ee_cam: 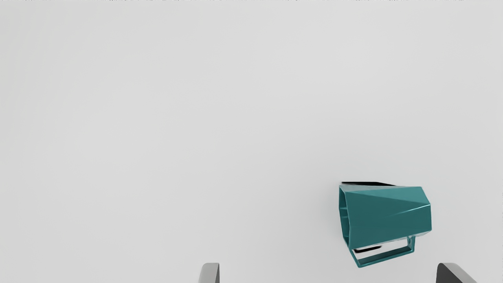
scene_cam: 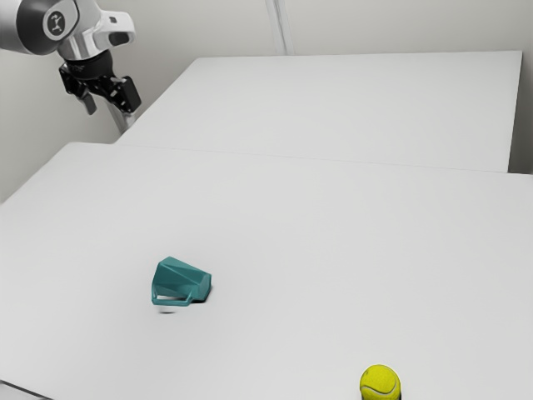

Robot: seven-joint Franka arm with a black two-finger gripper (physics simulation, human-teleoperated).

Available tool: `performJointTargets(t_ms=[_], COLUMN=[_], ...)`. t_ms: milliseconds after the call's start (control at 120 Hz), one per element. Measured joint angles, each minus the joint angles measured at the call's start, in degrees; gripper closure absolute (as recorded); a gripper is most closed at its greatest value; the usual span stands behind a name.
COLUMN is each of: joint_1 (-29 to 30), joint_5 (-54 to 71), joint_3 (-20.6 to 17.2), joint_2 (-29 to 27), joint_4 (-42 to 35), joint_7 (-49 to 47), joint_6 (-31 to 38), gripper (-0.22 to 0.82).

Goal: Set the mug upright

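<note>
Lab-like room, exact kind unclear: pale walls (scene_cam: 400, 25), white tabletop (scene_cam: 333, 233), second white surface (scene_cam: 350, 108) beyond, robot arm (scene_cam: 21, 25).

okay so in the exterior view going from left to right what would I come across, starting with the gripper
Black gripper → teal mug lying on its side → yellow tennis ball.

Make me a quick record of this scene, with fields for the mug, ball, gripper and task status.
Mug: teal, lying on its side, mouth toward the exterior view's left
Ball: yellow tennis ball, apart from the mug, toward the exterior view's right
Gripper: open, holding nothing, clear of the mug
Task status: mug not upright
</note>
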Motion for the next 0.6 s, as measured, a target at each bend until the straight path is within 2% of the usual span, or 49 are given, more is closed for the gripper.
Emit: performJointTargets(t_ms=[425,542,600], joint_1=[0.21,2.15,2.54], joint_5=[-1.29,-6.96,-11.23], joint_3=[0.6,1.98,4.77], joint_2=[-0.51,0.51,1.2], joint_4=[-2.96,-7.01,-10.36], joint_7=[1.23,0.15,-0.49], joint_6=[0.34,0.37,0.22], gripper=[0.0,0.0,0.0])
